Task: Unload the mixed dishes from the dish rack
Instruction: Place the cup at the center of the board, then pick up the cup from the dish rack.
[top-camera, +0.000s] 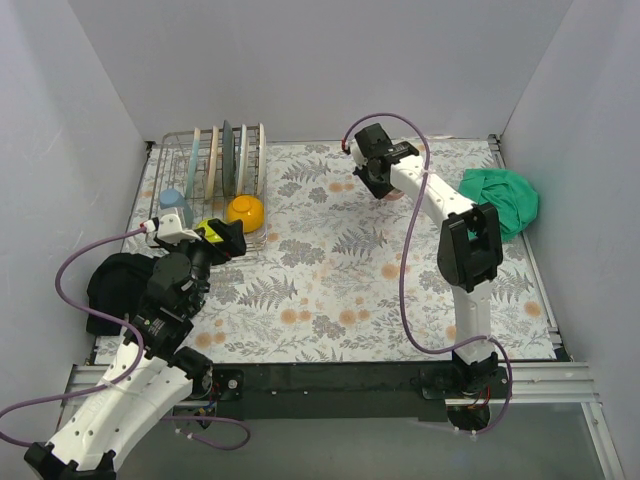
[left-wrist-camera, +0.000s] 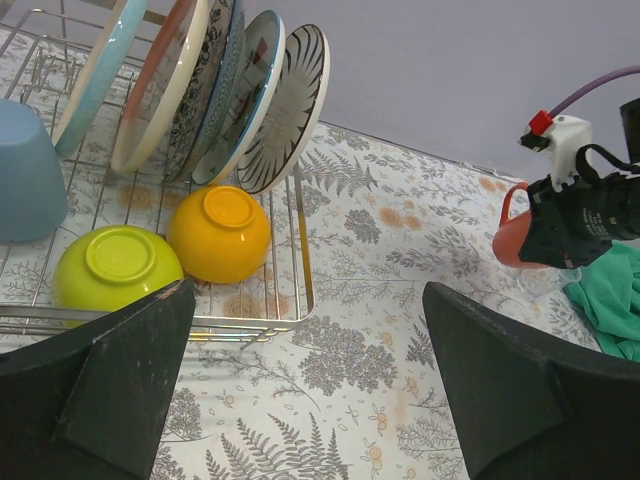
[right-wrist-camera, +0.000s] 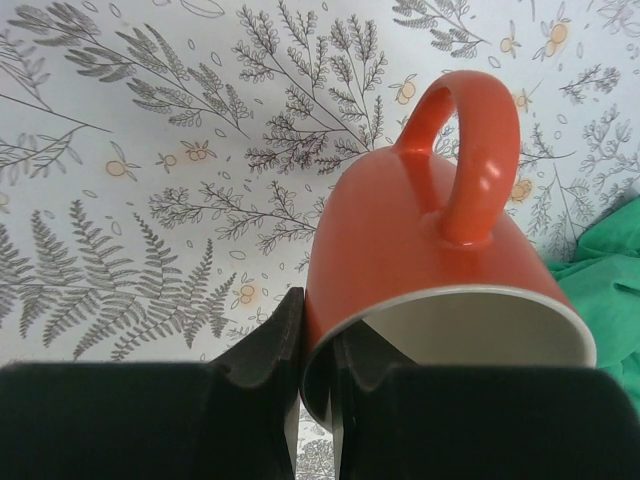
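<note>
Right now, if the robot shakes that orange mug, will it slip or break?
It could slip. The right gripper pinches the orange mug only by its thin rim, and the shiny glaze looks slick. It looks stiff and probably breakable, like ceramic, so a drop might chip it. Held by one edge, most of its weight hangs off to one side, so it may tilt.

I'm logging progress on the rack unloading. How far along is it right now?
Early. Done: the orange mug is out of the dish rack; no other dish clearly lies outside it. In hand: the right gripper pinches the mug's rim over the table. The left gripper is open, facing the rack. Left: the upright plates, the orange-yellow bowl, the lime-green bowl and the light-blue cup.
</note>
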